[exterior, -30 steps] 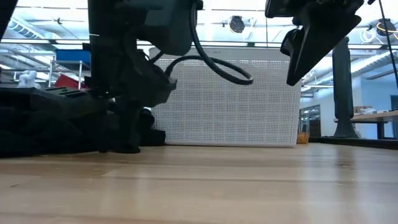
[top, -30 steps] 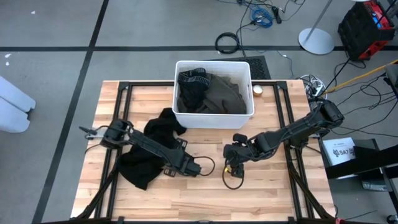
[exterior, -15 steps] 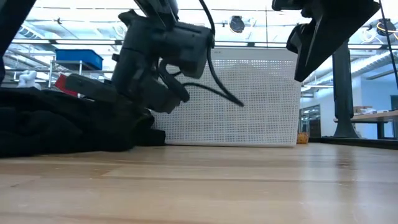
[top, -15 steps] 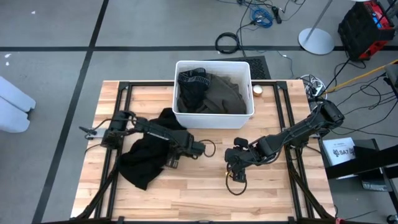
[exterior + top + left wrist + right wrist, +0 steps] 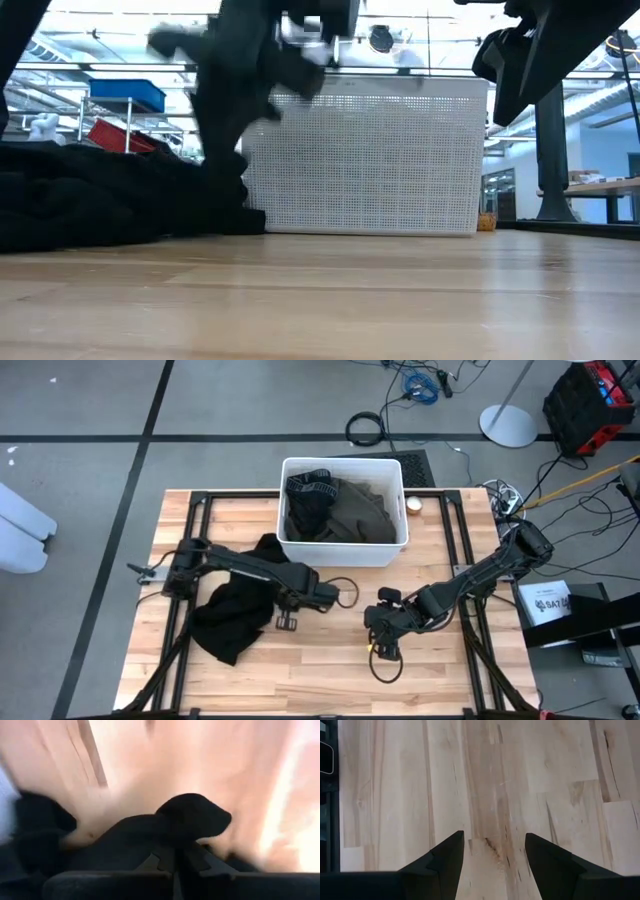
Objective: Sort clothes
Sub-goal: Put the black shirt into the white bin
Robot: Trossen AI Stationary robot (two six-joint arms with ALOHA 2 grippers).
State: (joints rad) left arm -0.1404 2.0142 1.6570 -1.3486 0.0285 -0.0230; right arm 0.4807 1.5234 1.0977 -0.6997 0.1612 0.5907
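L gripper [image 5: 175,862] – jaws pinching black soft fabric garment [image 5: 232,615], R gripper [image 5: 494,851] – jaws spread over pale wood table [image 5: 320,680], white rect. plastic bin [image 5: 343,547] w/ dark clothes [image 5: 350,510]

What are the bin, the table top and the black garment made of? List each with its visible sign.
Bin: likely white plastic; smooth rim, perforated wall in the low view.
Table top: pale matte wood; plank seams and grain.
Black garment: soft matte fabric; lies crumpled in folds.
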